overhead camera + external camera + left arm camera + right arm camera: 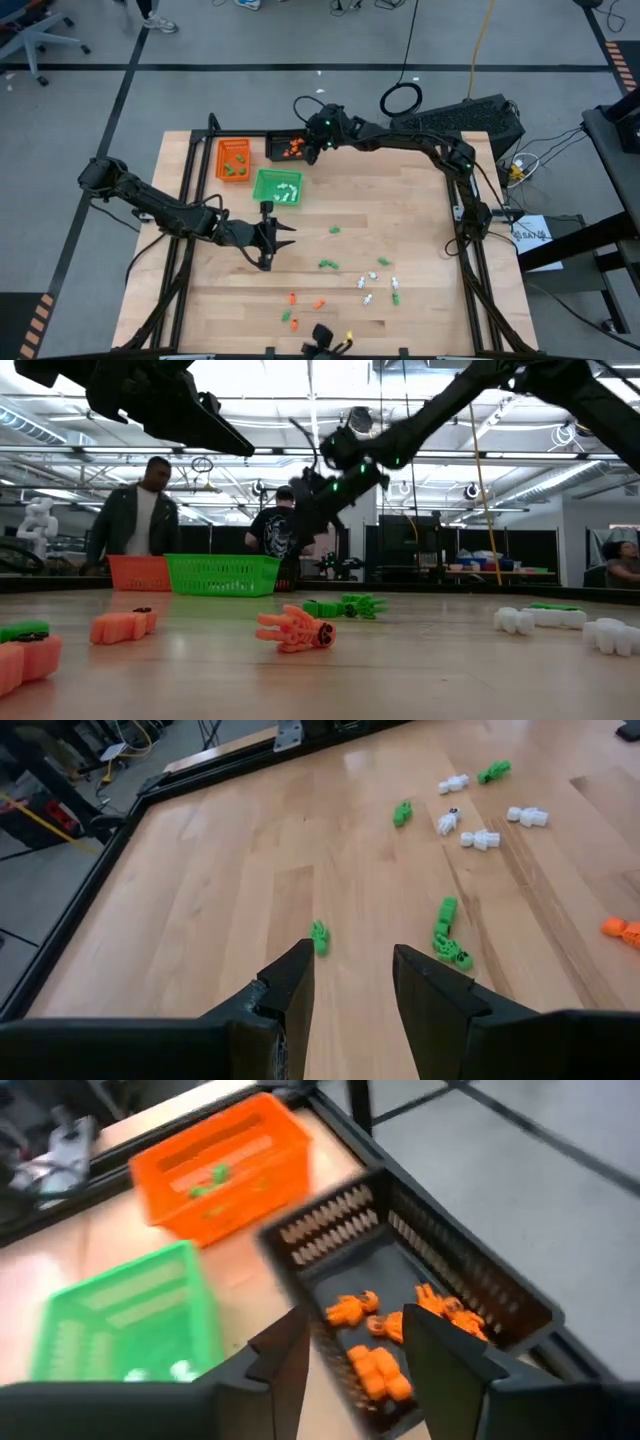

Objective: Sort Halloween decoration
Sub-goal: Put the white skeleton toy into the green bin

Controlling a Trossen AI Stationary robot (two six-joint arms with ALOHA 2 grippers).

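Observation:
The Halloween decoration lies scattered on the wooden table: green pieces (335, 230), white pieces (380, 285) and orange pieces (305, 303) toward the near edge. At the far left stand an orange tray (235, 158), a green tray (278, 187) and a black tray (285, 148). My right gripper (360, 1360) hovers open above the black tray (440, 1270), over the orange pieces (385, 1340) lying in it, and holds nothing. My left gripper (352, 990) hangs open above the table's middle left, with a small green piece (319, 936) just ahead of its fingertips.
The orange tray (225, 1165) holds green pieces and the green tray (130, 1320) white ones. Dark frame rails (190, 170) run along the table's edges. Two people (140, 520) stand beyond the far edge. Bare wood lies between the trays and the scattered pieces.

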